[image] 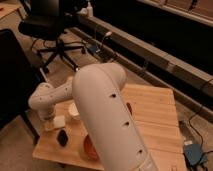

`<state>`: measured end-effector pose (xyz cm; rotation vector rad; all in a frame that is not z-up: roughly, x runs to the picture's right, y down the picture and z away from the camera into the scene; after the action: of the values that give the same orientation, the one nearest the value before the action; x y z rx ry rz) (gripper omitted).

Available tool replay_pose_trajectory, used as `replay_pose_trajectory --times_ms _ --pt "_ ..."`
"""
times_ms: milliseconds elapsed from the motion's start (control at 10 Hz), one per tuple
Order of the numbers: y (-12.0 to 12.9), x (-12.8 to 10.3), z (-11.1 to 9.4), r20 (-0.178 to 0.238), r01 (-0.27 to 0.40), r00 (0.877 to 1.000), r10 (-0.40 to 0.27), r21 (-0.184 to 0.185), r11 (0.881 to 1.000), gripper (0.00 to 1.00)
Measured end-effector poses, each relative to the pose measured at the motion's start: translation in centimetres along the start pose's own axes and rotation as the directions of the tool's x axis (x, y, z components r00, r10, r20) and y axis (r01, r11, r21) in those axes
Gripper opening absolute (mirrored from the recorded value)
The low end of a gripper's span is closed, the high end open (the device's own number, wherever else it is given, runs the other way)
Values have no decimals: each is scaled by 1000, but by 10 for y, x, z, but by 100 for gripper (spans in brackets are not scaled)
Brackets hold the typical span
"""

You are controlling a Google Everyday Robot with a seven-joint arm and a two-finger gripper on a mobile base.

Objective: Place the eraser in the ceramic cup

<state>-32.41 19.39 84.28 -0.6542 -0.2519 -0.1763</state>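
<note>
The gripper [50,122] hangs below the white wrist at the left end of the wooden table [150,120], just left of the eraser. The eraser [59,121] is a small white block at the gripper's side; I cannot tell whether it is held or rests on the table. The ceramic cup [74,111] is a small off-white cylinder just right of the eraser, partly hidden behind the big white arm [105,115]. The gripper is left of the cup, not over it.
A small black lump [62,136] lies on the table in front of the eraser. An orange-brown bowl [90,148] sits near the front edge, half hidden by the arm. A black office chair [47,27] stands behind on the left. A long dark bench runs along the back.
</note>
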Motion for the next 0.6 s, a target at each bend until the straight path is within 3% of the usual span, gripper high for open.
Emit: replay_pose_trajectory --times_ms 600 --pt "6 4 3 -2 -10 1000 10 -19 1000 20"
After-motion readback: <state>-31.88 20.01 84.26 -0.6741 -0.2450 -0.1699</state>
